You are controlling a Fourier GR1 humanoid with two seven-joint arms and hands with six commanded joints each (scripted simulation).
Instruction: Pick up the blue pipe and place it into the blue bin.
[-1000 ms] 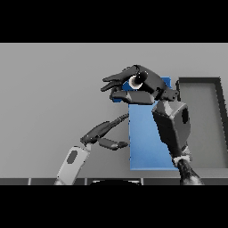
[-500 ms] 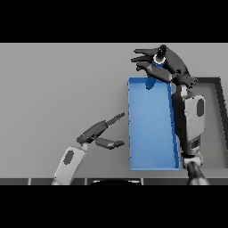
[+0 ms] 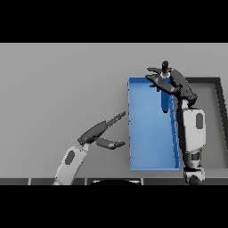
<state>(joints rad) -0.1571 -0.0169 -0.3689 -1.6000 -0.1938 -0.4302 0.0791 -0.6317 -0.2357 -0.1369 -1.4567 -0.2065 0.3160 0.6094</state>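
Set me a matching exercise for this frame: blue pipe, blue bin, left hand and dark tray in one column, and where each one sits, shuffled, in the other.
Things:
1. blue pipe
2. blue bin
3. left hand
4. dark tray

Places:
A. on the table at the right edge of the view, beside the bin
B. held upright in the right hand, over the bin's far right part
C. open, over the table just left of the bin
D. on the table right of centre, between the left hand and the tray

Pairs: 1-B, 2-D, 3-C, 4-A
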